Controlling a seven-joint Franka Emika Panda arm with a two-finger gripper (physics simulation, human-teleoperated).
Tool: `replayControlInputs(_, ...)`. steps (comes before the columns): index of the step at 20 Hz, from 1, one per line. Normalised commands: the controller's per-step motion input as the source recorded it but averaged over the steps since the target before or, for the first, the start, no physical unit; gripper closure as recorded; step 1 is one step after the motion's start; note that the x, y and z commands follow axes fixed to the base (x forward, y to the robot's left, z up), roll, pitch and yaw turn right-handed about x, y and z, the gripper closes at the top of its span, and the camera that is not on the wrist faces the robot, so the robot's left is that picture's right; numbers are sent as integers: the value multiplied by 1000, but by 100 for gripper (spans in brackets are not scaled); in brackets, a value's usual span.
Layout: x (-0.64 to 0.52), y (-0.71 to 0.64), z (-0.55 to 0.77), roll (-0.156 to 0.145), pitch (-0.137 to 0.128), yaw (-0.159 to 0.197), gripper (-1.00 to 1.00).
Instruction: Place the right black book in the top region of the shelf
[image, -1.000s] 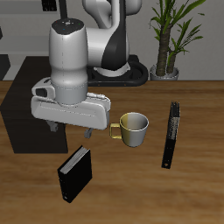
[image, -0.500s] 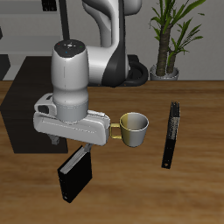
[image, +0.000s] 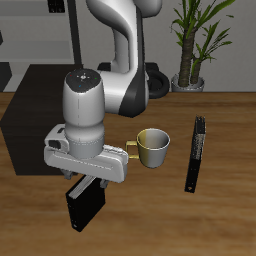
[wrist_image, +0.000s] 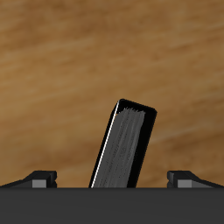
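**Desk:** What does the wooden worktop (image: 225, 215) carry, from the left of the exterior view across?

**Photographer:** At far left, the shelf (image: 28, 120), a plain black box with its top bare. Beside it, nearer the front edge, the left black book (image: 84, 204) stands upright on the worktop, directly under the gripper (image: 85, 182). Then a pale mug (image: 152, 147), and at far right a thin black book (image: 194, 152) standing upright. A potted plant (image: 193, 35) stands at the back.

**Desk:** Is the book held?

**Photographer:** Not as far as I can judge. In the wrist view the fingers (wrist_image: 39, 179) stand wide on either side of the book (wrist_image: 128, 144), apart from it.

**Desk:** Progress?

**Photographer:** Early. The approach looks nearly done; grasp, lift, carry and placing remain.
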Motion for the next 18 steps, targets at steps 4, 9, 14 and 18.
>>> replayControlInputs(4,61,-59,-359,-19,56,-18,-100)
replayControlInputs(9,-27,-51,-126,-15,24,-11,100)
replayControlInputs(14,-48,3,50,-2,-5,5,100)
replayControlInputs(18,-127,189,282,20,-31,16,100)
